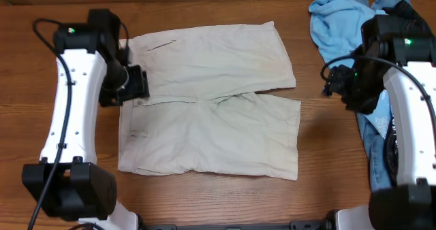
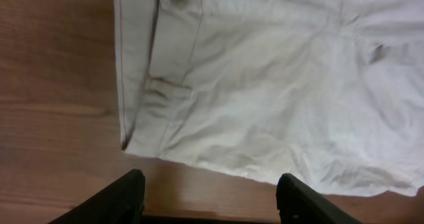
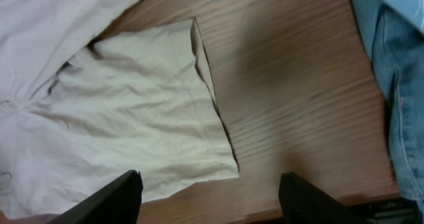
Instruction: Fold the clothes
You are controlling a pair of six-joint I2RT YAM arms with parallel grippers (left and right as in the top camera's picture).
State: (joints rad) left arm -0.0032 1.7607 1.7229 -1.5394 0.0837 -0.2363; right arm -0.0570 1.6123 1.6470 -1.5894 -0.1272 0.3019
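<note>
The beige khaki shorts (image 1: pixel 211 101) lie flat and spread on the wooden table, waistband to the left, both legs pointing right. My left gripper (image 1: pixel 136 84) hovers over the waistband's middle, open and empty; its wrist view shows the shorts' waistband with button (image 2: pixel 265 78) beyond the open fingers (image 2: pixel 209 197). My right gripper (image 1: pixel 334 84) hangs right of the upper leg's hem, open and empty. In the right wrist view a leg of the shorts (image 3: pixel 126 111) lies ahead of the open fingers (image 3: pixel 209 197), above bare wood.
A light blue T-shirt (image 1: pixel 337 22) and a dark garment lie piled at the back right, under and beside the right arm. Blue denim cloth (image 1: pixel 378 138) runs down the right edge, also in the right wrist view (image 3: pixel 397 85). The table's front edge is near.
</note>
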